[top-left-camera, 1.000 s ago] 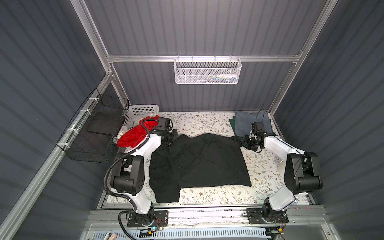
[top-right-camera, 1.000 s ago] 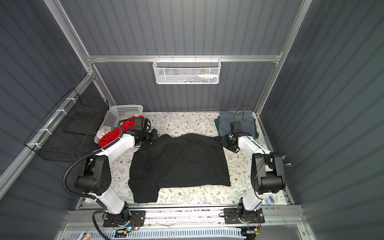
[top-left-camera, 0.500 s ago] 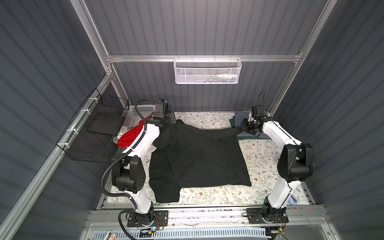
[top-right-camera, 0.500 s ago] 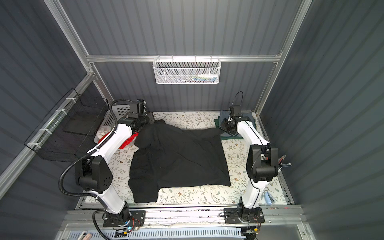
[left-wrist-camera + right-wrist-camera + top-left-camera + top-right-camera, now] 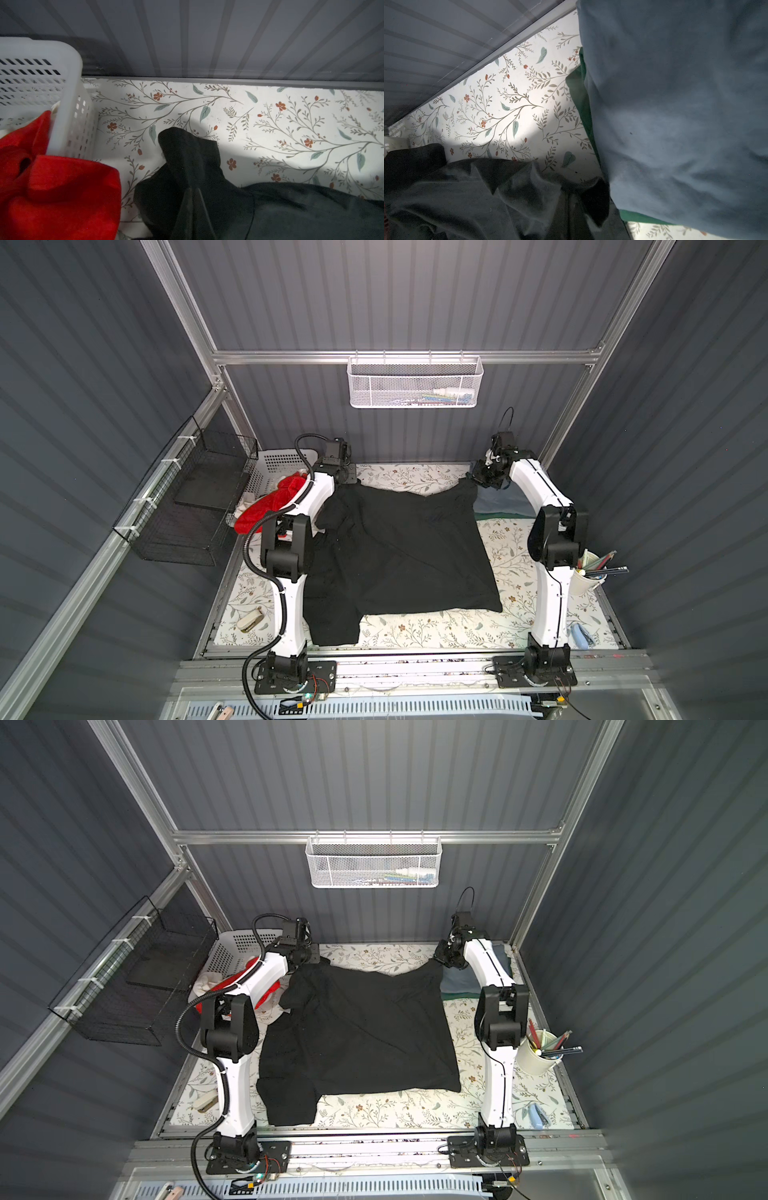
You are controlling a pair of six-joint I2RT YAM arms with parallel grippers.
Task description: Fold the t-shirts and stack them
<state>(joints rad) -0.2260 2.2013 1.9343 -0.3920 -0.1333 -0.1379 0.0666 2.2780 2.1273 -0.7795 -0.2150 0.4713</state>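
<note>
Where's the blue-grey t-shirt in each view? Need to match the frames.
Both top views: blue-grey t-shirt lies at the far right corner of the table.
Left wrist: not in it.
Right wrist: fills about the right half of the picture, lying on the dark green t-shirt.
Shared landmark: the black t-shirt, seen in all four.

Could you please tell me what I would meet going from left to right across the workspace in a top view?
Black wire basket → red t-shirt → black t-shirt → blue-grey t-shirt → pencil cup.
</note>
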